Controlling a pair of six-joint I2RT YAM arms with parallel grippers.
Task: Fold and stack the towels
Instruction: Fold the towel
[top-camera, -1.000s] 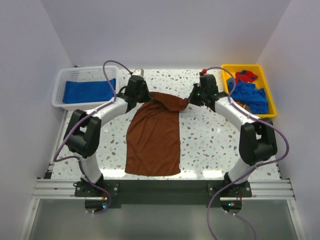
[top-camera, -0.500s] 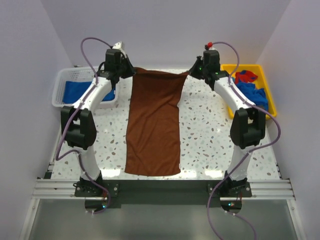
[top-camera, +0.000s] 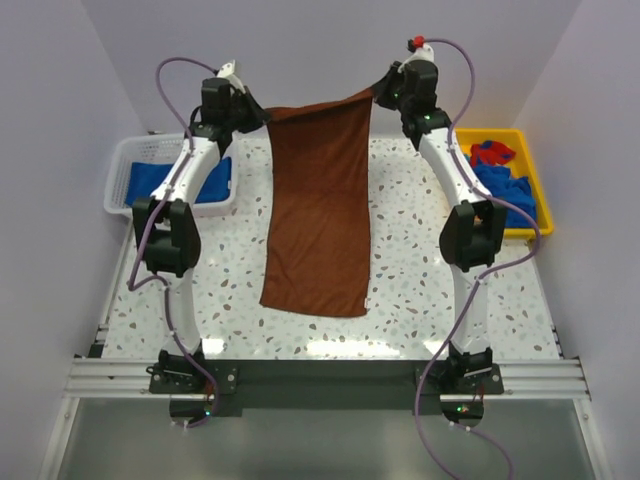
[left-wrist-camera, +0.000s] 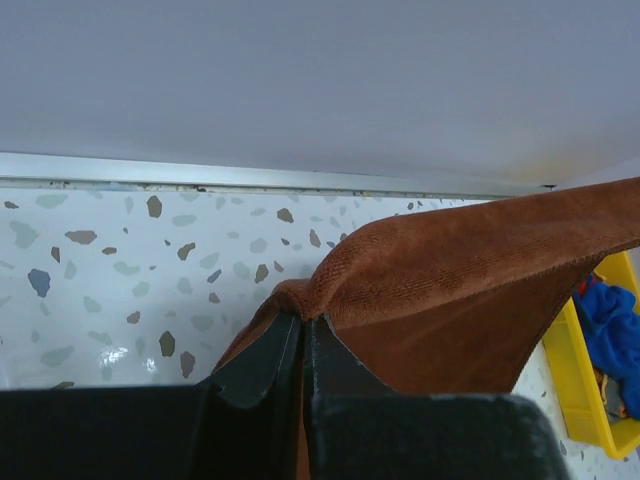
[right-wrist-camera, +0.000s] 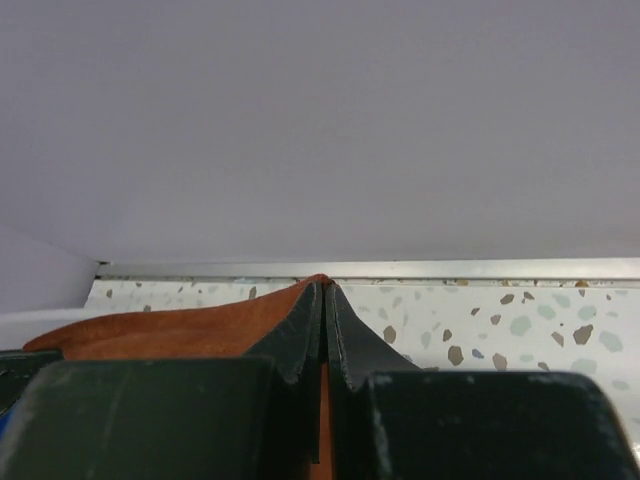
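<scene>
My left end effector (top-camera: 262, 118) and right end effector (top-camera: 378, 95) clench the rust-brown towel (top-camera: 320, 210) by its top corners, upper frame; a thin pinch may slip, dumping it crumpled on the tabletop (top-camera: 420, 285).

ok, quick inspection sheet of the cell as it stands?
Surface: speckled table, no damage seen.
Job's things: rust-brown towel hangs spread between both grippers; blue towel in white basket; blue and red towels heaped in yellow tray.
Clutter: nothing seen.
Grippers: left gripper and right gripper each shut on a top corner of the rust-brown towel.
Cables: purple cables loop high, off the towel.
Surroundings: plain white walls.
</scene>
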